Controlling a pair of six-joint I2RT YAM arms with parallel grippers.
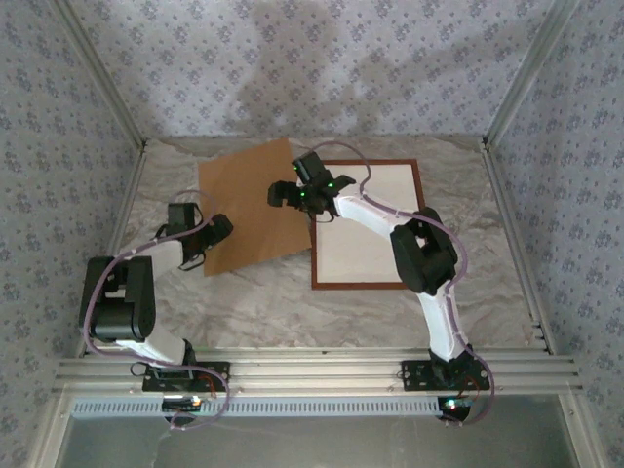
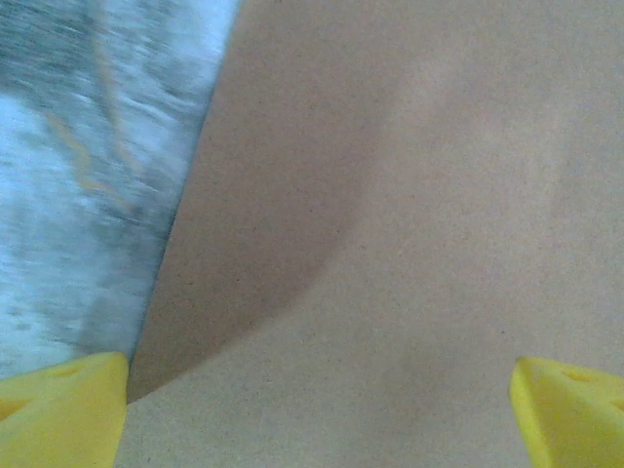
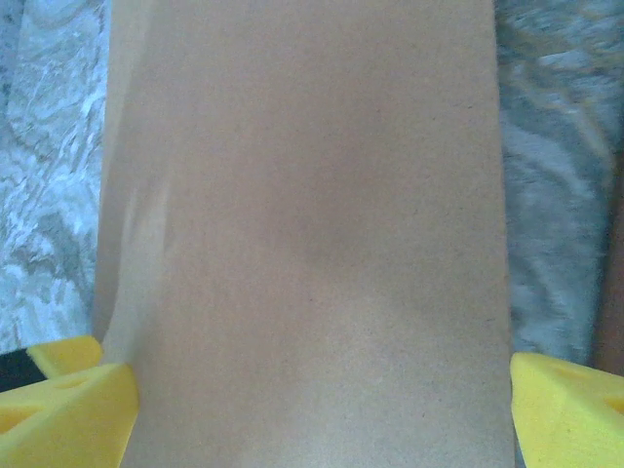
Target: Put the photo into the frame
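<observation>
- The left gripper [image 1: 216, 232] is at the left edge of a plain brown backing board [image 1: 249, 195], low over the marbled table [image 1: 244, 302]
- In the left wrist view its yellow fingertips [image 2: 58, 414] stand at the two bottom corners, spread wide with nothing clasped between them; the bare board lies under the gap, with the board's left edge and a strip of table beyond it on the left
- Whether those tips touch the board cannot be told
- The board lies flat and turned at an angle, left of the middle of the table, and its near right corner reaches the frame's left bar
- The right gripper [image 1: 283, 195] is over the board's right edge, with its arm stretched across the frame
- In the right wrist view its yellow fingertips [image 3: 570, 414] are also spread wide and grasp nothing; the board runs away from the camera between them, with table on both sides and a thin reddish strip at the right border
- Contact with the board cannot be told here either
- The frame [image 1: 367, 287], of reddish-brown wood, lies flat on the right half of the table, with a pale sheet [image 1: 361, 249] filling its opening; its printed side, if any, cannot be seen
</observation>
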